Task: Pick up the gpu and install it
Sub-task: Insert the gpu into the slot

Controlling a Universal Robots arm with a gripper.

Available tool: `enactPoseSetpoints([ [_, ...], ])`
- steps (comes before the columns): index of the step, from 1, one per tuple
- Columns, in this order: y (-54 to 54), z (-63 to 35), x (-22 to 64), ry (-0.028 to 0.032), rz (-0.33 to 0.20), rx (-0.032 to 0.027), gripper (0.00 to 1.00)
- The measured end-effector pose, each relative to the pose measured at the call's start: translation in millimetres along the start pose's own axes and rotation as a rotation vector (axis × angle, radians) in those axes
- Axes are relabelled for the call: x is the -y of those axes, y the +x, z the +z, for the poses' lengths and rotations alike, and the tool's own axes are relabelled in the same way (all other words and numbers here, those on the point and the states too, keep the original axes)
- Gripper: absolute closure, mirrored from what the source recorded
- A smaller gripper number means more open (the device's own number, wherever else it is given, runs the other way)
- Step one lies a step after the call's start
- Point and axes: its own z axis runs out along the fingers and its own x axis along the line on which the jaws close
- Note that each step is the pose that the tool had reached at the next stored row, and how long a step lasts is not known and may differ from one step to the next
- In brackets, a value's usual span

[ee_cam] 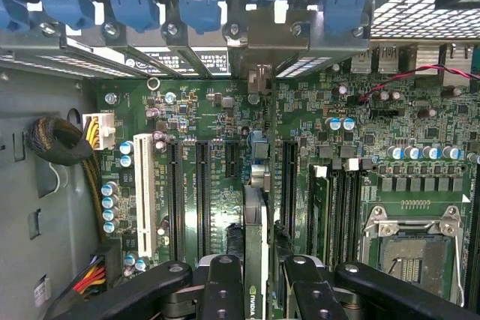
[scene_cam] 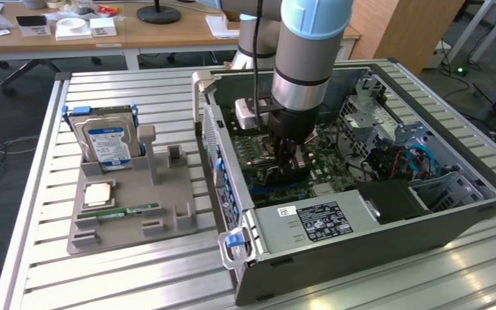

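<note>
1. My pincer (scene_cam: 289, 169) is lowered inside the open computer case (scene_cam: 454, 213), just above the green motherboard (scene_cam: 334, 161), as the exterior view shows.
2. In the wrist view my pincer (ee_cam: 255, 290) is clenched on the gpu (ee_cam: 255, 260): the two black fingers (ee_cam: 223, 290) press on either side of the thin card, which I see edge-on, standing upright between them.
3. The wrist view shows what the exterior view hides behind my arm: the gpu's far end reaches toward the rear bracket area (ee_cam: 259, 43) of the case, and the card lies along the line of the long black expansion slots (ee_cam: 202, 192), between them and parallel to them. Whether its edge is seated in a slot I cannot tell.
4. The wrist view also gives me the white slot (ee_cam: 144, 192), the row of blue clips (ee_cam: 135, 1) along the case's back wall, the empty processor socket (ee_cam: 412, 249) and a bundle of yellow and black cables (ee_cam: 94, 133).
5. The exterior view gives what my wrist camera misses: a grey holder tray (scene_cam: 132, 213) on the slatted table (scene_cam: 144, 271), on the exterior view's left and well apart from the case. In it stands a silver hard drive with a blue label (scene_cam: 108, 143), and a narrow green RAM stick (scene_cam: 127, 210) lies near its front.
6. The exterior view also shows the silver-grey power supply with a label (scene_cam: 317, 219) at the near end of the case.
</note>
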Motion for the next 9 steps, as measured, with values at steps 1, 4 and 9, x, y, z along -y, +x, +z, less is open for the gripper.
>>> enactPoseSetpoints([
  [1, 0.0, 0.3, -0.1, -0.0001, 0.000, -0.0002, 0.74],
  [4, 0.1, 0.4, -0.1, -0.0001, 0.000, -0.0003, 0.74],
  [9, 0.1, 1.1, -0.2, 0.0001, 0.000, -0.0002, 0.74],
])
